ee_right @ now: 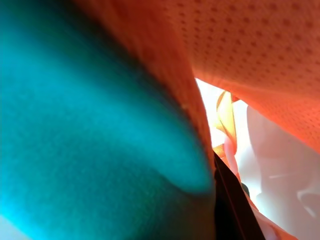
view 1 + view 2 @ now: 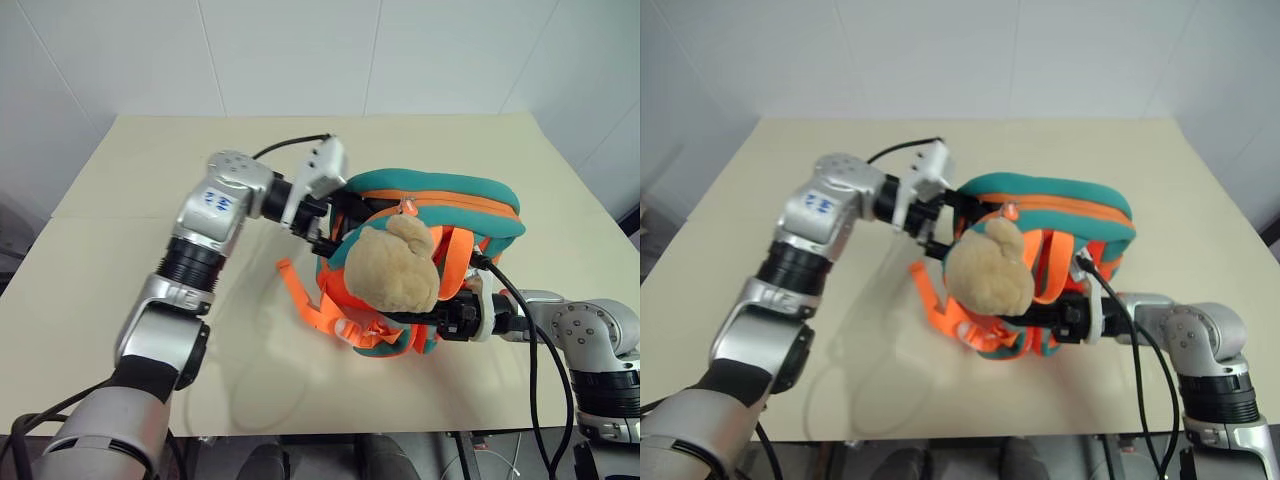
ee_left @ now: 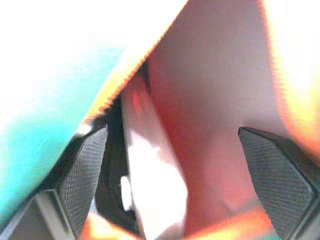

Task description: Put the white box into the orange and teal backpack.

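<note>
Two sets of jaws at the orange and teal backpack (image 2: pixel 440 195), lying on its side mid-desk (image 2: pixel 150 200) with the tan pompom (image 2: pixel 395 265) flopped over its front and orange straps (image 2: pixel 310 300) trailing toward the robot.

Left jaws: spread wide, holding nothing, poking in at the bag's upper left edge beside the teal band. Right jaws: nearly closed at the bag's lower edge under the pompom, apparently pinching fabric there and propping the mouth open.

Judged mostly done. Likely already inside: the white box (image 3: pixel 150 180), read as the pale smooth slab lying in the bag's hollow ahead of the left jaws, tinted pink by the orange lining; too blurred to make out lettering, so not certain. Left to do, by this reading: back the left arm out, let go with the right, perhaps settle the bag flat. No sign either way of whether the zip needs closing.

From the head views: overall layout, both arms converging on the bag from opposite sides, the bag's outside. From the left wrist view: the interior, with both textured pads (image 3: pixel 85 170) well apart and clear of the pale slab. From the right wrist view: teal trim and dotted orange mesh pressed close, with a bright pale gap beyond.
</note>
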Available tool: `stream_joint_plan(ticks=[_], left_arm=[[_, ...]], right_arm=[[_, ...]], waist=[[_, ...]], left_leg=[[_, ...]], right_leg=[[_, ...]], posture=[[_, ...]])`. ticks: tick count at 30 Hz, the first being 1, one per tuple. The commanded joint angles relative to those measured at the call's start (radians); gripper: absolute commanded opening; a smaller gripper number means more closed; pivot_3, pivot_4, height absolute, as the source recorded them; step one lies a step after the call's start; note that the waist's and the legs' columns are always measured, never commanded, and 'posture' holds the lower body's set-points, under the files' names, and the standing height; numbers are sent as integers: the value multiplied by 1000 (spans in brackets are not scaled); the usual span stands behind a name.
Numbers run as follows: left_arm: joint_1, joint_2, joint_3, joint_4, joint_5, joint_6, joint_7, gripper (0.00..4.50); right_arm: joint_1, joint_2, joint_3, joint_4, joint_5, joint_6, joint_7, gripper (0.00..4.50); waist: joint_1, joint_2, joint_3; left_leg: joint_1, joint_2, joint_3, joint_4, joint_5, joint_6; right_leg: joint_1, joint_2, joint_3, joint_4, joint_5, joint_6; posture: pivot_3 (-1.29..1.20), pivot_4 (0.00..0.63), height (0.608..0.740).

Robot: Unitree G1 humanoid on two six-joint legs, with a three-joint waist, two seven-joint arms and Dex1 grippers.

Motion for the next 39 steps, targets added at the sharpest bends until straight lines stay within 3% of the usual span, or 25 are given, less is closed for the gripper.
stream_joint_plan(ticks=[1,7,11,19,26,39], left_arm=[[5,74,60,-58,-67,-18,-78,4479],[20,192,92,-113,-142,26,-150,4479],[50,239,111,-246,-245,114,-137,4479],[167,204,133,-585,-444,294,27,4479],[193,126,40,-608,-264,172,235,4479],[202,132,-57,-662,-295,233,178,4479]], right_arm=[[-4,-5,7,-3,5,-5,8,575],[-13,-7,17,5,-3,-6,12,575],[-18,-13,23,12,-11,-8,20,575],[-34,-9,36,27,-25,-11,28,575],[-43,3,47,29,-25,-10,31,575],[-44,21,47,29,-23,-12,18,575]], waist=[[0,0,0],[1,0,0],[0,0,0],[0,0,0],[1,0,0],[2,0,0]], left_leg=[[0,0,0,0,0,0],[0,0,0,0,0,0],[0,0,0,0,0,0],[0,0,-1,1,0,0],[2,0,0,2,0,0],[2,0,0,2,0,0]], right_leg=[[0,0,0,0,0,0],[0,0,0,0,0,0],[0,0,0,0,0,0],[1,0,0,1,0,0],[2,0,1,-1,0,0],[3,0,1,-1,0,0]], posture=[[0,150,740],[0,150,740],[0,150,740],[0,150,740],[0,150,740],[0,150,740]])
